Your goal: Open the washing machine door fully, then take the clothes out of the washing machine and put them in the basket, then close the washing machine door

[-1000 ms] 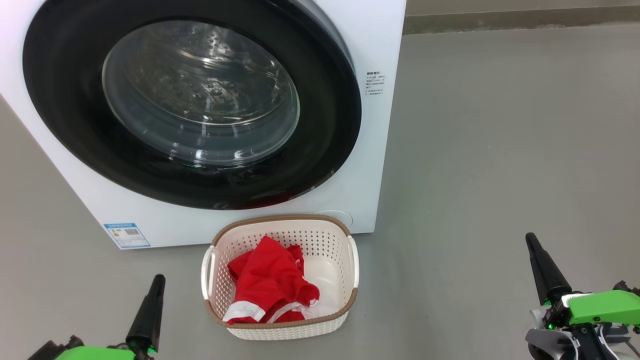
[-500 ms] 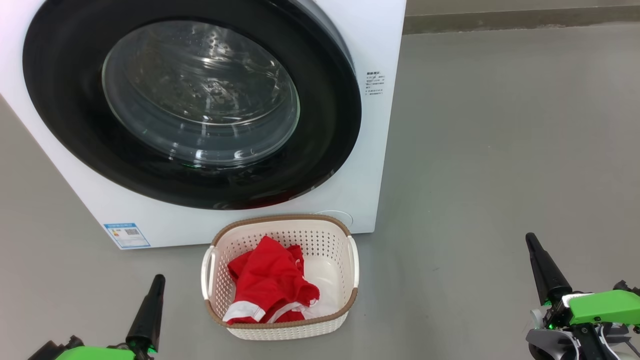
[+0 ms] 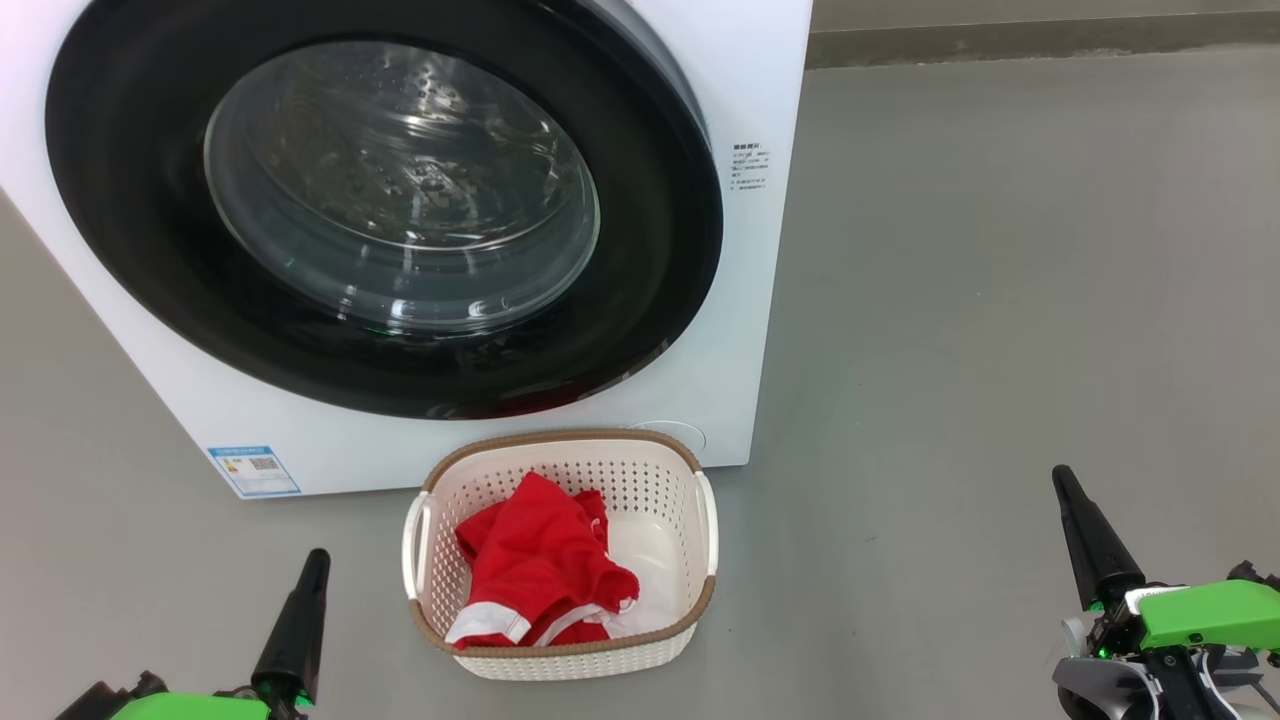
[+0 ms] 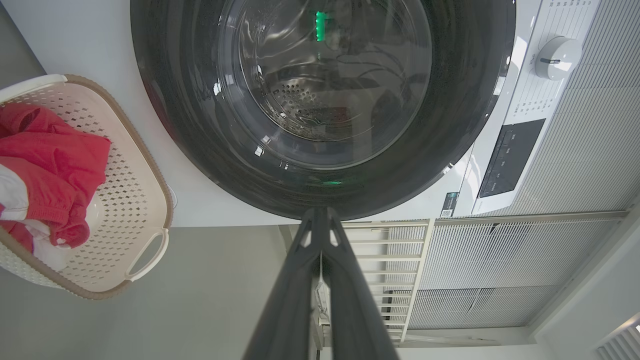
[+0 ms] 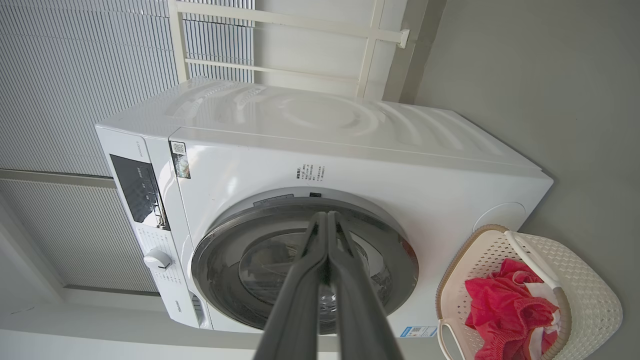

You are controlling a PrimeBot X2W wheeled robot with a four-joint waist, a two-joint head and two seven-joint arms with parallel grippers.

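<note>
Stillness since a second ago: nothing shifts. You see the washing machine door seated flush on the washing machine, and the red clothes heaped in the basket just in front (drum looks bare through the glass). Left gripper and right gripper hang low, well apart from everything, fingers pressed together, holding nothing. Task reads as finished.

One washer, one door, upper left. One basket, lower centre, with one heap of red clothes, pieces uncountable. Two grippers: left gripper lower left, right gripper lower right.
</note>
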